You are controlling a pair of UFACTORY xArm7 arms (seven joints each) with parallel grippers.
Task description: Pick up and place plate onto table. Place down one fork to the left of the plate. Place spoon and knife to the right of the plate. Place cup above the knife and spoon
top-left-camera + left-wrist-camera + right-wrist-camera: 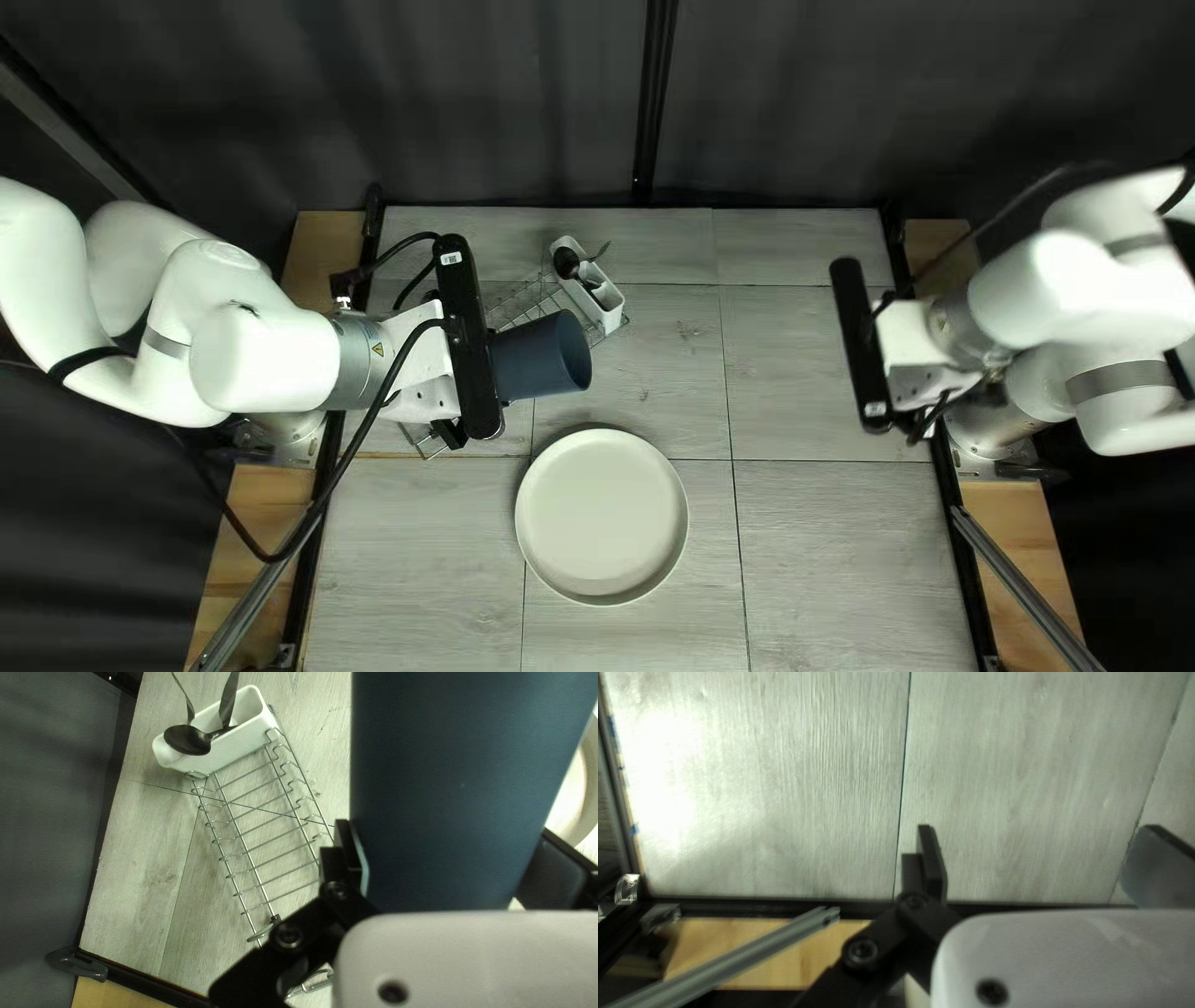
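In the right wrist view, you are seeing strong white glare bleaching part of the pale wood-grained tabletop (pixel 672 790).

No legible text. Small white labels (pixel 451 258) on both arms' black end bars (pixel 468 342), print too small. Yellow triangular warning sign (pixel 377 350) on left arm's (pixel 268 361) silver-grey wrist collar.

Pale wood-look table (pixel 847 535), off-white plate (pixel 601 517), wire rack (pixel 238 834), white cutlery holder (pixel 242 746) apparently against it
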